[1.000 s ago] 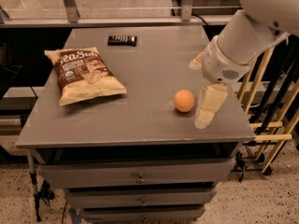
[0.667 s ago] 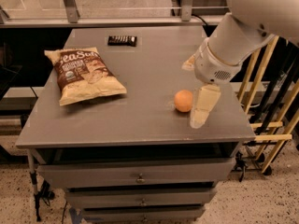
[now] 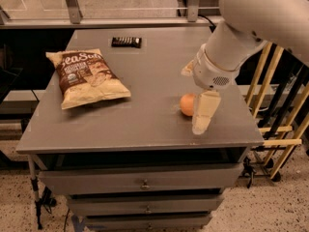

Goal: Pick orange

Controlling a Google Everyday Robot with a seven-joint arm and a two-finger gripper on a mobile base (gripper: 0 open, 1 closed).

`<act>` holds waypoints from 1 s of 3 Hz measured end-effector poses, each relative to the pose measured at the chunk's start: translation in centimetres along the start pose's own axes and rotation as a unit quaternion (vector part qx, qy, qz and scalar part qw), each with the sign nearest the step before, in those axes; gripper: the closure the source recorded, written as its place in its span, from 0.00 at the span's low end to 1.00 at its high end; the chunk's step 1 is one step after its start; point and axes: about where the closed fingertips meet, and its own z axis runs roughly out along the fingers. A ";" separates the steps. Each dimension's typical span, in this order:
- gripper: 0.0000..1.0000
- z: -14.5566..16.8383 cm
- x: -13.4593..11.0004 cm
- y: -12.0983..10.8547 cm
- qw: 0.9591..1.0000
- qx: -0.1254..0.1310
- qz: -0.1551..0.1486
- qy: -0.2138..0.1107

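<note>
The orange (image 3: 186, 104) is a small round fruit on the grey table (image 3: 145, 115), near its front right. My gripper (image 3: 195, 92) hangs from the white arm right over it and is open. One cream finger (image 3: 203, 112) reaches down in front of the orange's right side and hides part of it. The other finger (image 3: 187, 69) shows behind and above the orange. The orange rests on the table and is not lifted.
A chip bag (image 3: 87, 77) lies at the table's left. A dark snack bar (image 3: 126, 42) lies at the back. The table's front edge is close below the orange. Wooden bars (image 3: 275, 110) stand to the right. Drawers are below the tabletop.
My arm and gripper have moved left and slightly lower. The front finger, which was to the right of the orange, now overlaps its right side. The orange has not moved.
</note>
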 end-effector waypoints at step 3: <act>0.00 2.1 0.6 -0.6 0.999 -0.017 -0.032 0.018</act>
